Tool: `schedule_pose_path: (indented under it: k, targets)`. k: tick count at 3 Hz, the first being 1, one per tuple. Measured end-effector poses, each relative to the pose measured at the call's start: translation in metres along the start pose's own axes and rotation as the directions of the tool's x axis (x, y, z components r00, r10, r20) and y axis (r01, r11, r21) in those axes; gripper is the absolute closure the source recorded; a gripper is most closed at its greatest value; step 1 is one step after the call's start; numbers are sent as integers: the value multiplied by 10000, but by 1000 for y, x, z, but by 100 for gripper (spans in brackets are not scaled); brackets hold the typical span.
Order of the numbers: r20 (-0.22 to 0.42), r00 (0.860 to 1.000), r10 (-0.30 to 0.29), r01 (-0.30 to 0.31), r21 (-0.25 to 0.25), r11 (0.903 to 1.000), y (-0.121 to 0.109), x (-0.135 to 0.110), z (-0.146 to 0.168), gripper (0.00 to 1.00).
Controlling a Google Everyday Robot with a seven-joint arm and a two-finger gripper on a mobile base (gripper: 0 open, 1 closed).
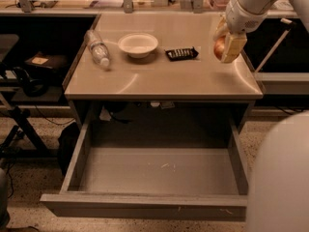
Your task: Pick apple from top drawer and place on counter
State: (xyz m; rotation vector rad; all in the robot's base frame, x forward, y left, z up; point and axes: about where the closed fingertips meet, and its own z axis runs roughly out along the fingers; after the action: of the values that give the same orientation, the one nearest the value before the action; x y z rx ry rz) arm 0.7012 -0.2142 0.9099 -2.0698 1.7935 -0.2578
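Observation:
My gripper [225,46] hangs over the right side of the beige counter [164,76], near its right edge. It is shut on the red apple [219,48], which shows between the pale fingers [232,47] and is held just above the surface. The top drawer [149,178] is pulled wide open below the counter, and its grey floor is bare apart from a few small specks.
On the counter lie a plastic water bottle [98,48] at the left, a white bowl [138,45] in the middle and a flat black packet [181,53] to its right. A shelf [145,4] with clutter runs along the back. A black stand [19,124] is on the left.

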Motion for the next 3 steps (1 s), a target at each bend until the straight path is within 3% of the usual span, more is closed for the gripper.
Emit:
schedule_pose_path:
  k: [1,2,3]
  targets:
    - [485,9976,484,-454,-616,9971,-4,23,37,100]
    - [1218,9886,887,-809,-677,9944,-13,33,71,100]
    - [1327,9876,841,-782,-493,9957,-22,31,76,82]
